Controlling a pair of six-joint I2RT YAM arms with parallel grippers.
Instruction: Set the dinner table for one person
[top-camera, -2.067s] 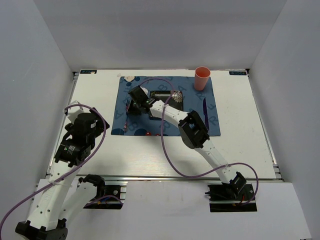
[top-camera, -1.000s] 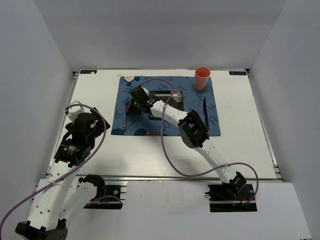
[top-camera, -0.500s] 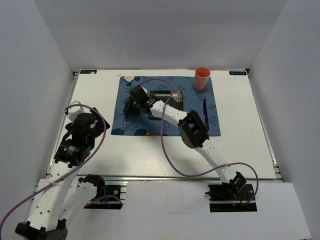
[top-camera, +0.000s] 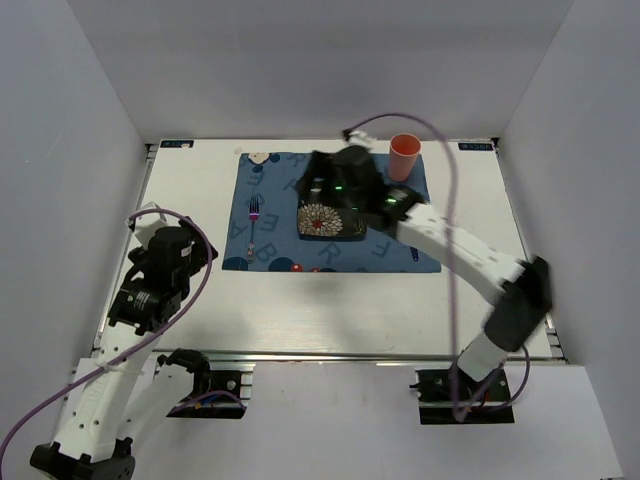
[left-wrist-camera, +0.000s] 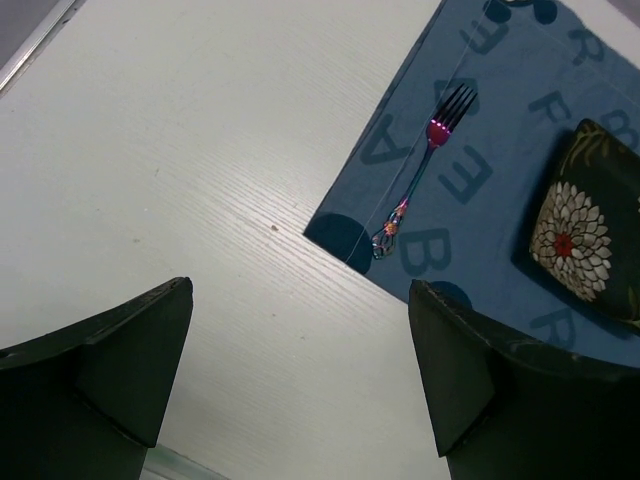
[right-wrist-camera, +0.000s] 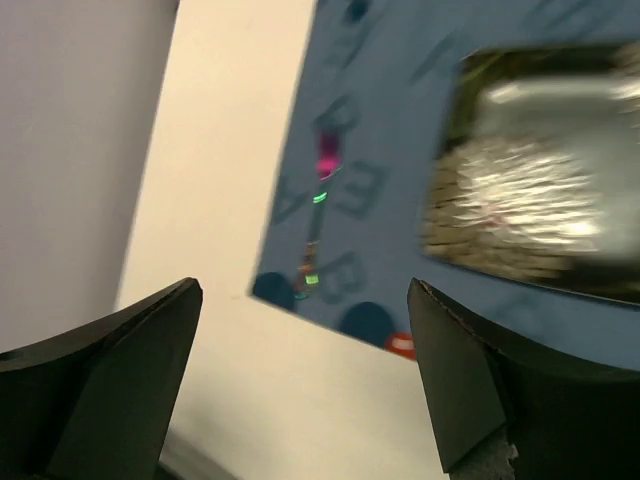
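Spanning the whole top view, the white dinner table (top-camera: 200, 190) carries a blue letter-printed mat (top-camera: 280, 252) toward 12 o'clock of its middle. The right arm reaches across the mat. Its gripper (right-wrist-camera: 300, 300) hangs over the 12 o'clock edge of the plate, jaws spread and holding nothing, though the wrist view is blurred. The left gripper (left-wrist-camera: 300, 290) is parked at 9 o'clock, off the mat, jaws likewise released and empty.

The dark flowered plate (top-camera: 322, 222) sits near the mat's centre. A pink cup (top-camera: 404, 157) stands at 1 o'clock from it, at the mat's far edge. A fork (top-camera: 253, 222) lies at 9 o'clock of the plate, apart from it, tines pointing to 12.

The setting looks well advanced, with plate, cup and fork apparently in place. The 3 o'clock side is hidden under the right arm, so whether a knife lies there cannot be told. The next move probably calls for lifting that arm clear, then checking that side.
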